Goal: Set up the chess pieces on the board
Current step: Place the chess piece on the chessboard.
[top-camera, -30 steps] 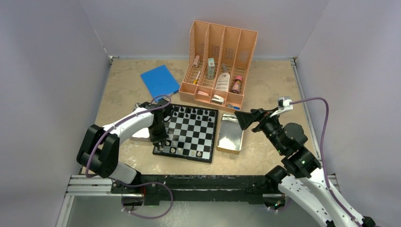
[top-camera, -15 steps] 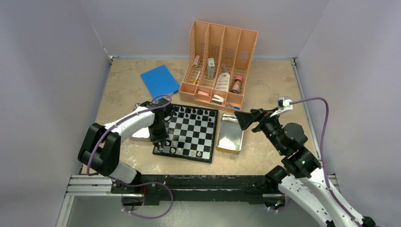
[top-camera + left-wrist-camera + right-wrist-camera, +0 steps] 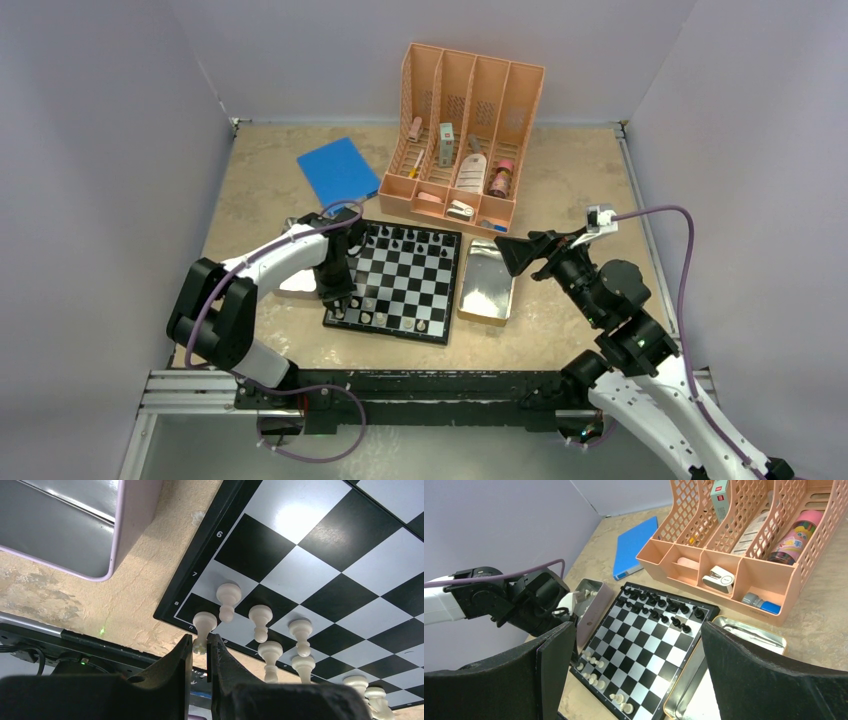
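Nothing has visibly shifted since a second ago. At the left, the left pincer point(image 3: 200, 647) stays pinched narrow on a white piece point(image 3: 205, 622) at the near-left corner of the board point(image 3: 410, 282), among other white pieces point(image 3: 261, 616). Black pieces point(image 3: 405, 238) line its far edge. The right pincer point(image 3: 512, 255) gapes wide over the metal tray point(image 3: 487, 290), right of the board.

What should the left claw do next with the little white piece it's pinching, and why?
Probably open the left gripper slightly, then lift straight up. Its fingers pinch a white chess piece that seems to stand on a corner square of the chessboard, beside other white pieces. Letting go gently should leave it upright without knocking its neighbours.
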You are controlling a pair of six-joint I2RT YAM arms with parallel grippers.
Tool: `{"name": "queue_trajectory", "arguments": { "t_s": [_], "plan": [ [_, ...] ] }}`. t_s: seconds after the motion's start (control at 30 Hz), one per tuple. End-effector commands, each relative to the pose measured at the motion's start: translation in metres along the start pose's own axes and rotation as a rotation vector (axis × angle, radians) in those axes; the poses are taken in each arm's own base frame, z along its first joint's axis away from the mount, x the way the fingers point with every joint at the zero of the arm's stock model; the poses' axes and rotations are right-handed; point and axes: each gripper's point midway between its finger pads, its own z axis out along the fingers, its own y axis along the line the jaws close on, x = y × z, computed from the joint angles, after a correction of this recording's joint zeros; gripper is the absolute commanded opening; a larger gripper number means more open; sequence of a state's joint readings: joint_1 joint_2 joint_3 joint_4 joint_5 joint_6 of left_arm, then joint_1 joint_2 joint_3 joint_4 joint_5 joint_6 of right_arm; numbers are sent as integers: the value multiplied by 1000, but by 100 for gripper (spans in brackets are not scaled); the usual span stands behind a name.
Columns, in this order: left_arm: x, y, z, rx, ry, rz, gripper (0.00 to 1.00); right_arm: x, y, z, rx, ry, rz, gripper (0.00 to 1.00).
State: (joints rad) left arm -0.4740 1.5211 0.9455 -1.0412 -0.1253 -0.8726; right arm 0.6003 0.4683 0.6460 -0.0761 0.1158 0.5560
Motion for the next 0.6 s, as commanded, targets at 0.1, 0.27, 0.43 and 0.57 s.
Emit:
{"name": "queue_trajectory", "arguments": {
  "t_s": [0.1, 0.27, 0.43, 0.57],
  "plan": [
    [-8, 10, 6, -74, -40, -10, 10, -18, 12, -4, -47, -55, -13, 98],
    [-7, 9, 9, -76, -33, -3, 13, -18, 13, -4, -49, -57, -13, 98],
    [-9, 6, 8, -66, -36, 3, 17, -17, 12, -4, -48, -54, -14, 98],
    [-11, 4, 8, -58, -43, 9, 18, -16, 12, -3, -47, -51, -14, 98]
  ]
}}
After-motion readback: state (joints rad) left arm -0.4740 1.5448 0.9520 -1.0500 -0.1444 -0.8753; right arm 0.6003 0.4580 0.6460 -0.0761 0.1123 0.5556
